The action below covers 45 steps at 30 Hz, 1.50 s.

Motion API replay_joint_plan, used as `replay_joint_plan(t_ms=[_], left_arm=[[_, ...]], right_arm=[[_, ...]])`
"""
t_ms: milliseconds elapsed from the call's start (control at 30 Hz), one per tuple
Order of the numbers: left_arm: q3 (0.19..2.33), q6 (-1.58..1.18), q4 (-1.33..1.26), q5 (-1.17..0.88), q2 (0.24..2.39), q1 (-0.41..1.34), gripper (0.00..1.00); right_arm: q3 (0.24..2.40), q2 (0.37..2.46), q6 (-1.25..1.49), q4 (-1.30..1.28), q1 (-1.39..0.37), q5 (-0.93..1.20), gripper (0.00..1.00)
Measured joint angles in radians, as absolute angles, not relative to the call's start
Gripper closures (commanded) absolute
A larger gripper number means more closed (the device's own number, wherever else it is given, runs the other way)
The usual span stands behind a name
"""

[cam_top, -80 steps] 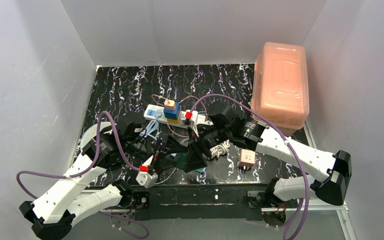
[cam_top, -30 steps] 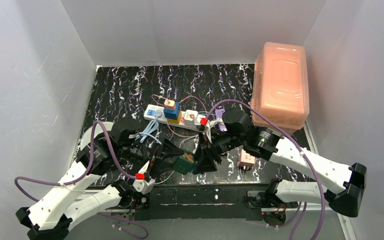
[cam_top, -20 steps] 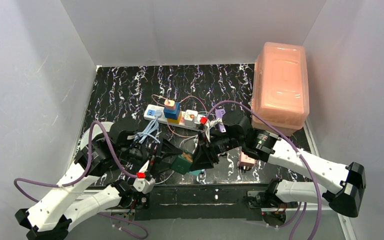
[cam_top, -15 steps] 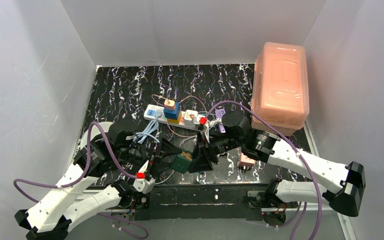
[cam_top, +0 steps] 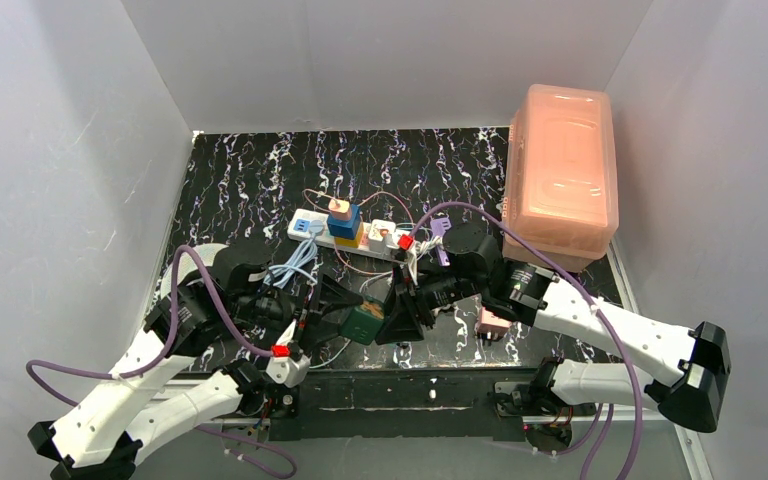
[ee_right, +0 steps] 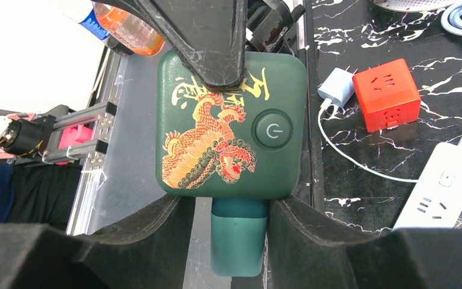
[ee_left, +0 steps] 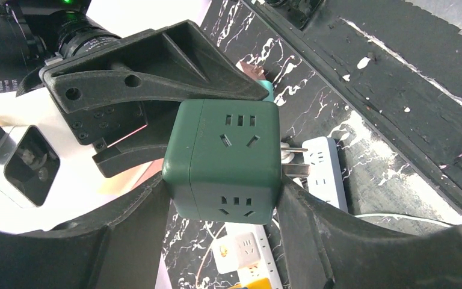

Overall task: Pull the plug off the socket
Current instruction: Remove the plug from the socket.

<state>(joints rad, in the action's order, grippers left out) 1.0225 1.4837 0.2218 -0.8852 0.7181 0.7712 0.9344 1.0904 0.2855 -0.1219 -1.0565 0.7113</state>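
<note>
My left gripper point(cam_top: 353, 312) point(ee_left: 222, 183) is shut on a dark green cube adapter point(cam_top: 365, 322) point(ee_left: 222, 159) with a gold dragon face point(ee_right: 231, 147), held above the table's near edge. A teal plug point(ee_right: 239, 241) point(ee_left: 269, 89) sticks out of the cube's far side. My right gripper point(cam_top: 392, 318) point(ee_right: 228, 208) faces the left one, its fingers closed around that teal plug right against the cube. Behind them lies the socket point(cam_top: 305, 222), a long white strip. It carries a blue-and-yellow cube stack point(cam_top: 344, 226) and a white cube point(cam_top: 382, 235) point(ee_left: 249, 256).
A pink lidded box point(cam_top: 560, 170) stands at the back right. A pink cube adapter point(cam_top: 492, 320) lies right of the grippers. Beneath the arms lie a red cube point(ee_right: 388, 93), a small pale charger point(ee_right: 337, 84), another white strip point(ee_right: 439, 192) and coiled cable point(cam_top: 295, 262).
My right gripper has drawn back a little to the right and narrowed its jaws around the teal plug. The left gripper has kept its hold on the cube and barely moved.
</note>
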Motion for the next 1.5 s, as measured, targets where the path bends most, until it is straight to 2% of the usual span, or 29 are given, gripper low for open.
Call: replay_joint_plan(t_ms=[100, 200, 267, 333, 433, 500, 533, 567, 600, 633, 967, 1033, 1267, 1500], left_arm=[[1.023, 1.472, 0.214, -0.881, 0.719, 0.772, 1.0], [1.023, 1.467, 0.204, -0.874, 0.72, 0.772, 1.0], [1.023, 1.465, 0.2, -0.871, 0.721, 0.772, 1.0], [1.023, 1.465, 0.2, -0.872, 0.721, 0.772, 1.0], [1.023, 1.465, 0.2, -0.877, 0.719, 0.772, 1.0], [1.023, 1.465, 0.201, -0.886, 0.717, 0.773, 1.0], [1.023, 1.465, 0.202, -0.891, 0.717, 0.775, 1.0], [1.023, 1.465, 0.202, -0.891, 0.718, 0.775, 0.95], [1.023, 1.465, 0.202, -0.891, 0.719, 0.775, 0.43], [1.023, 1.461, 0.203, -0.891, 0.724, 0.775, 0.02], [1.214, 1.345, 0.455, -0.813, 0.788, 0.772, 0.02], [1.255, 1.213, 0.48, -0.799, 0.802, 0.772, 0.02], [1.293, 0.693, 0.325, -0.638, 0.836, 0.772, 0.02], [1.273, 0.515, 0.248, -0.611, 0.836, 0.772, 0.02]], right_arm=[[0.934, 1.095, 0.287, -0.116, -1.056, 0.712, 0.34], [0.934, 1.099, 0.29, -0.104, -1.063, 0.717, 0.33], [0.934, 1.099, 0.291, -0.102, -1.065, 0.717, 0.35], [0.934, 1.099, 0.291, -0.102, -1.065, 0.717, 0.45], [0.931, 1.098, 0.29, -0.104, -1.065, 0.711, 0.64], [0.924, 1.098, 0.292, -0.102, -1.064, 0.71, 0.83], [0.921, 1.098, 0.303, -0.102, -1.063, 0.712, 0.97], [0.921, 1.098, 0.307, -0.102, -1.063, 0.712, 0.99], [0.921, 1.098, 0.309, -0.103, -1.063, 0.713, 0.99], [0.922, 1.1, 0.309, -0.109, -1.063, 0.712, 0.99], [0.94, 0.892, 0.177, -0.289, -1.102, 0.407, 0.99], [0.945, 0.884, 0.152, -0.319, -1.118, 0.335, 0.99], [0.984, 0.884, 0.023, -0.389, -1.282, 0.043, 0.99], [1.044, 0.925, -0.064, -0.41, -1.417, -0.148, 0.99]])
